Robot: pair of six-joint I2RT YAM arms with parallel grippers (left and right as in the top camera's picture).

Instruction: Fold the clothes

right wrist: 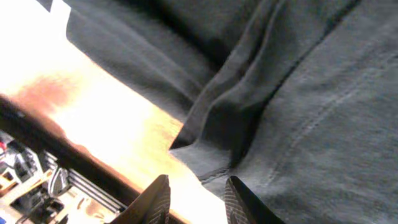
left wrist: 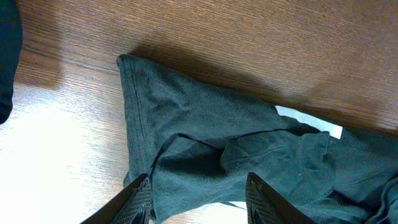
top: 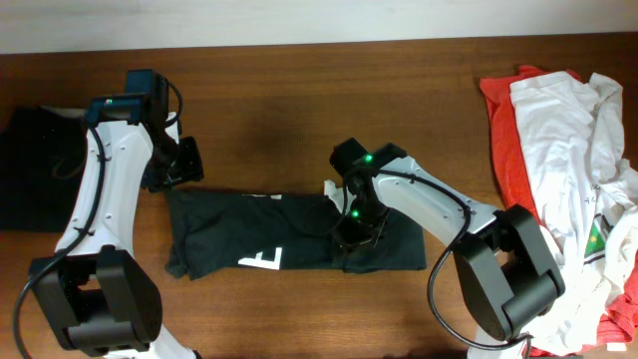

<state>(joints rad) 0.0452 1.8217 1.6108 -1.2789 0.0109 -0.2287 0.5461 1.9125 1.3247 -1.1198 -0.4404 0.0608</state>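
A large black T-shirt (top: 289, 234) lies on the wooden table, folded into a long strip, with a white block letter (top: 264, 261) showing near its front edge. My left gripper (top: 179, 165) hovers at the strip's far left corner. In the left wrist view its jaws (left wrist: 199, 205) stand apart over the shirt's hem (left wrist: 134, 112), pinching nothing. My right gripper (top: 354, 224) is low over the right half of the strip. In the right wrist view the right gripper (right wrist: 196, 202) is open, with a folded cloth edge (right wrist: 205, 155) just ahead of the fingertips and bare table between them.
A heap of red and white shirts (top: 558, 150) fills the right end of the table. Another dark cloth (top: 35, 170) lies at the far left edge. White print shows along the black shirt's far side.
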